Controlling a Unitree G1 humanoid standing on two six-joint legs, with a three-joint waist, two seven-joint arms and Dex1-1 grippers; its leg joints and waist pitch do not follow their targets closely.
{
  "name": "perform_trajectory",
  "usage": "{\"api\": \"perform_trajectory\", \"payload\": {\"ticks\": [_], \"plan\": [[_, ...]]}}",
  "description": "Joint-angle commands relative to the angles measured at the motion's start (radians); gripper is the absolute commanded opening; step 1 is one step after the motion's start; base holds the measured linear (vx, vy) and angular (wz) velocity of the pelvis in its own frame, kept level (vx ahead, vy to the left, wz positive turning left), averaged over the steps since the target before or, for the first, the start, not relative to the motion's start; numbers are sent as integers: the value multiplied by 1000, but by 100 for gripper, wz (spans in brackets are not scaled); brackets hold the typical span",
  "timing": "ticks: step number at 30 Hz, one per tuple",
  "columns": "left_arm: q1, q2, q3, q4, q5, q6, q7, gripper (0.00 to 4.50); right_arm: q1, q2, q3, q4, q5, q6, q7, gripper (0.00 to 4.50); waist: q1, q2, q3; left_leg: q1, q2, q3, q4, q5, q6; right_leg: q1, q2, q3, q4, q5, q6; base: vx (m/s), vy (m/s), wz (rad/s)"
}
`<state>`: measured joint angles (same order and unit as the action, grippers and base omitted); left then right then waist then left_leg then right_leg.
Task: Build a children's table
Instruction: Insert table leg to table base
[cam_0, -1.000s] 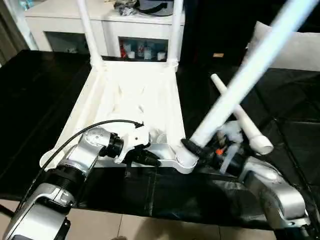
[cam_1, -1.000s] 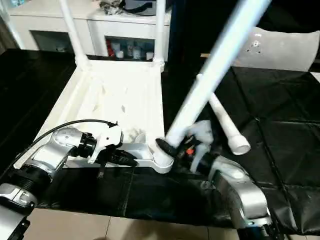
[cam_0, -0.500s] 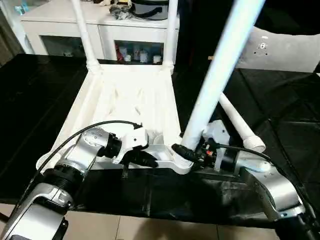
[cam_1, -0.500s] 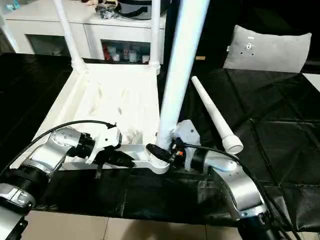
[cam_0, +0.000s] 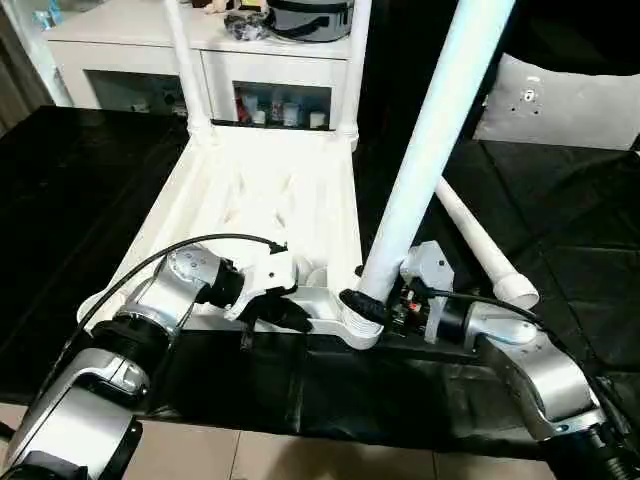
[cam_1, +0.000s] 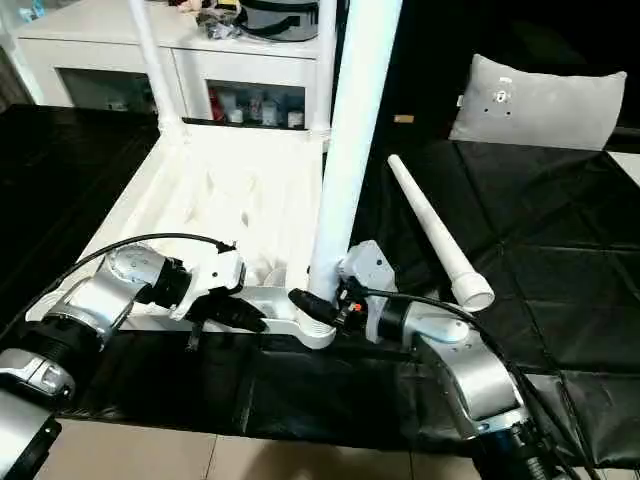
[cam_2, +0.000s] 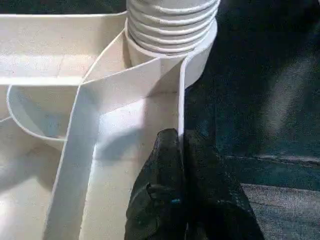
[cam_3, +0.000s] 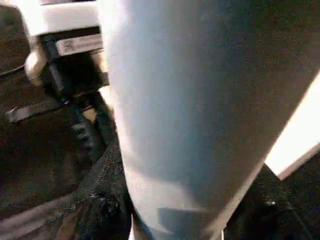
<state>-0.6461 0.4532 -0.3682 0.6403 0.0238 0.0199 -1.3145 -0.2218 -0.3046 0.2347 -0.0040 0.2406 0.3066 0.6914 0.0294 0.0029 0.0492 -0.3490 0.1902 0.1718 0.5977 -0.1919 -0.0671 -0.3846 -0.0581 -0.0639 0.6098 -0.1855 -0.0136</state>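
1. Tabletop, white plastic with a raised rim, lies upside down on a black-covered counter, its round corner sockets facing up so legs can go in from above.
2. Two far legs already stand upright in the far corner sockets.
3. Right gripper has its jaws clamped around the base of a third leg, holding it nearly upright with its threaded end in the near right socket, apparently to seat it.
4. Left gripper has its jaws pinched shut on the tabletop's near rim, just beside that socket, probably to steady the tabletop against the push of the leg.
5. Fourth leg lies loose on the counter to the right, near the right arm, waiting for the last socket.
6. Grey pillow rests at the far right, well apart.
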Motion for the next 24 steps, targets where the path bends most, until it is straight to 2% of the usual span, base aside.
{"api": "perform_trajectory", "payload": {"ticks": [1,2,3,4,5,6,7,8,9,10,11,12,13,15,19,20,22,24], "plan": [[46,38,84,-165,-33,122,97,0,47,19,17,112,-53,98,-91,189,2,14,-46,7,42,-27,-88,-380,-35,28,-88,49,-99,-467,-162,0,0,0],[54,39,86,-178,-34,133,100,0,46,22,15,112,-54,99,-96,189,-6,16,-43,4,42,-30,-91,-392,-36,26,-86,46,-100,-493,-157,0,0,0],[122,37,103,-307,-48,234,132,0,38,46,4,113,-55,107,-131,189,-6,17,-44,13,40,-29,-85,-409,-39,20,-87,47,-106,-532,-141,0,0,0],[153,33,108,-366,-51,277,149,0,32,56,1,116,-59,108,-147,189,-12,17,-46,8,43,-32,-87,-401,-42,25,-90,50,-100,-509,-149,0,0,0],[165,31,110,-390,-52,294,155,0,30,60,0,118,-60,109,-153,189,-20,20,-43,5,45,-32,-90,-405,-40,20,-84,48,-100,-498,-152,0,0,0],[199,21,116,-460,-54,349,176,0,23,71,-2,124,-64,111,-167,189,-25,19,-39,7,41,-30,-89,-422,-37,16,-80,46,-105,-516,-147,0,0,0],[230,-1,124,-536,-50,415,212,0,14,85,-6,134,-66,117,-187,189,-32,8,-41,5,39,-30,-88,-424,-33,19,-79,46,-106,-519,-144,0,0,0],[232,-3,125,-541,-49,420,215,0,13,86,-7,134,-66,117,-188,189,-35,14,-41,3,39,-30,-87,-407,-31,19,-80,48,-103,-504,-151,0,0,0],[258,-36,132,-622,-40,503,263,0,1,102,-11,147,-68,125,-209,189,-42,1,-42,7,39,-26,-83,-408,-28,17,-79,49,-105,-515,-149,0,0,0],[258,-36,132,-622,-40,503,263,0,1,102,-11,147,-68,125,-209,189,-38,10,-41,8,34,-25,-79,-399,-18,12,-78,48,-111,-540,-138,0,0,0],[262,-58,135,-647,-25,538,293,0,-4,107,-9,153,-72,124,-214,189,-40,4,-39,9,32,-24,-78,-400,-12,10,-77,48,-116,-557,-130,0,0,0],[260,-74,135,-654,-9,559,323,0,-5,110,-9,155,-74,120,-218,189,-40,6,-40,7,32,-25,-78,-396,-14,12,-78,47,-114,-560,-127,0,0,0],[259,-83,135,-656,1,568,342,0,-5,112,-10,155,-74,119,-220,189,-39,0,-38,6,30,-25,-78,-392,-9,9,-75,46,-120,-588,-106,0,0,0],[258,-106,135,-657,29,600,421,0,3,120,-16,147,-69,109,-231,189,-37,3,-37,6,30,-26,-77,-395,-9,8,-77,44,-124,-614,-88,0,0,0],[254,-101,132,-652,56,616,472,0,21,112,-17,138,-71,100,-229,189,-34,5,-36,9,28,-30,-79,-430,-9,2,-75,39,-132,-639,-63,0,0,0],[255,-101,132,-662,56,630,479,0,23,111,-18,139,-72,98,-231,189,-35,10,-36,11,28,-31,-80,-435,-10,3,-75,38,-132,-636,-63,0,0,0],[255,-101,132,-662,56,630,479,0,23,111,-18,139,-72,98,-231,189,-36,9,-38,5,31,-34,-86,-436,-12,9,-75,36,-129,-600,-69,0,0,0],[253,-110,138,-678,32,642,477,0,27,112,-25,139,-68,99,-233,189,-37,12,-38,6,33,-34,-89,-446,-14,9,-75,37,-128,-567,-82,0,0,0]]}}
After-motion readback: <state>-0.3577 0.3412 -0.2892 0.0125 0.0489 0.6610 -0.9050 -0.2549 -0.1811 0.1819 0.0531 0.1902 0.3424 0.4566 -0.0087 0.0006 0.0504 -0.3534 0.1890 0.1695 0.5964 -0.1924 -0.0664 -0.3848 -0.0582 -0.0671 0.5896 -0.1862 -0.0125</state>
